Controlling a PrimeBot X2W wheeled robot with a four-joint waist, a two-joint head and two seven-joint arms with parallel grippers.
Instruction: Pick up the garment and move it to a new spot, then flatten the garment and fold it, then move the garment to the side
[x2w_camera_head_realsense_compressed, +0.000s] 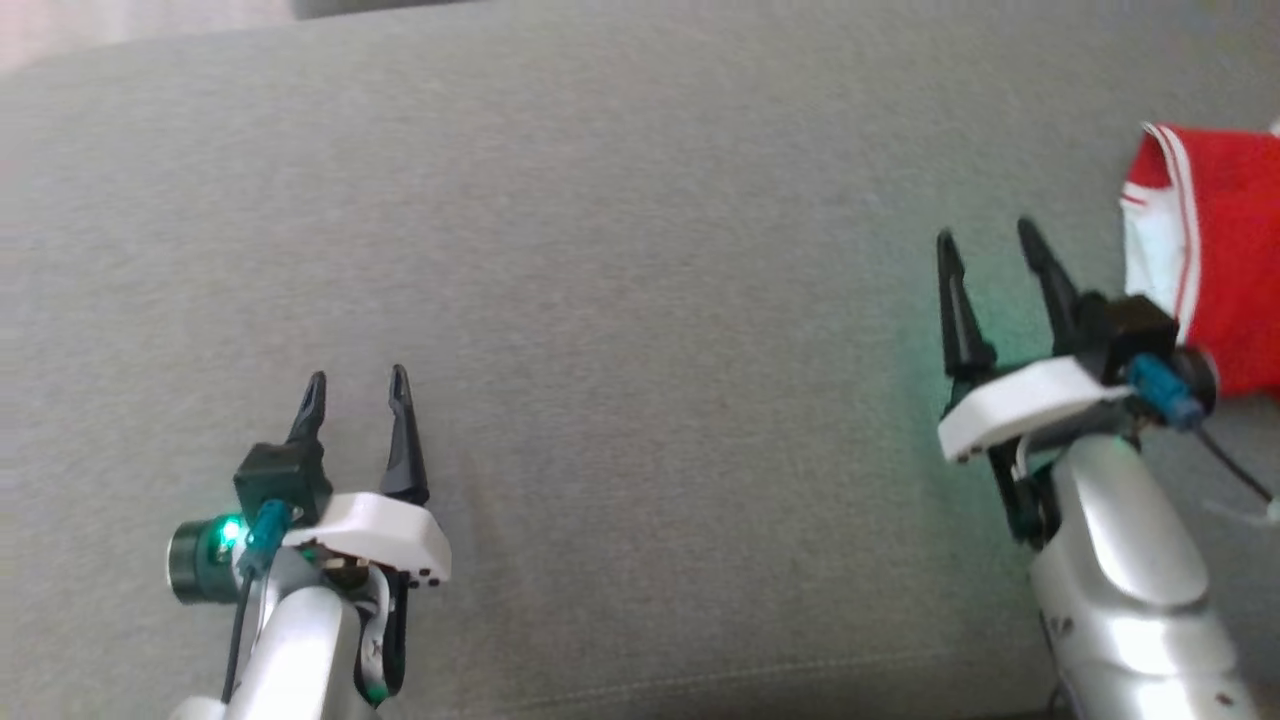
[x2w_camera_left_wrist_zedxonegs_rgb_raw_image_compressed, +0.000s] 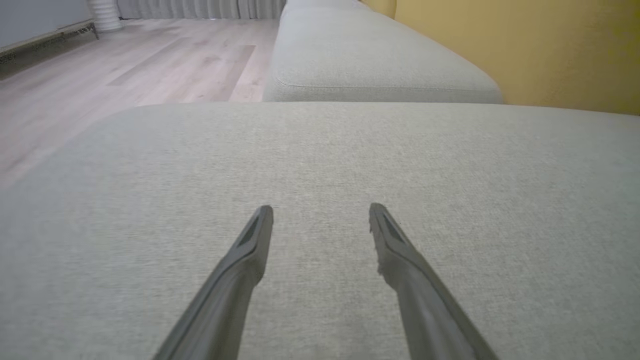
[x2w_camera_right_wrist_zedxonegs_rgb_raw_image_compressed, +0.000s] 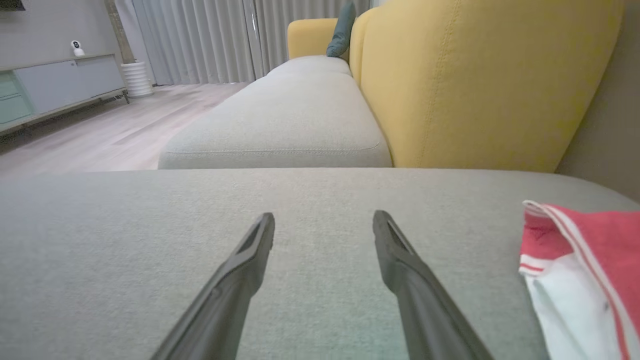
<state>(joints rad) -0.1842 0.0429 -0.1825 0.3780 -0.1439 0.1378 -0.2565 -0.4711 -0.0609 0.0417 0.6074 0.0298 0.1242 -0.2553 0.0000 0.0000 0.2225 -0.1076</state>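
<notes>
1. Red-and-white garment (x2w_camera_head_realsense_compressed: 1220, 250) is bunched on the grey cushion (x2w_camera_head_realsense_compressed: 640, 250), far right side, just beside the right gripper (x2w_camera_head_realsense_compressed: 985, 230).
2. That one and the left gripper (x2w_camera_head_realsense_compressed: 357, 375): jaws spread wide, holding nothing.
3. Loads of bare cushion ahead and between them.

No text, label, brand or number can be read anywhere.

A red garment (x2w_camera_head_realsense_compressed: 1225, 250) with a white panel and thin white striped trim lies in a compact heap at the far right of a grey cushion (x2w_camera_head_realsense_compressed: 600, 300). Its trimmed edge faces left, and the view's right edge cuts it off.
</notes>
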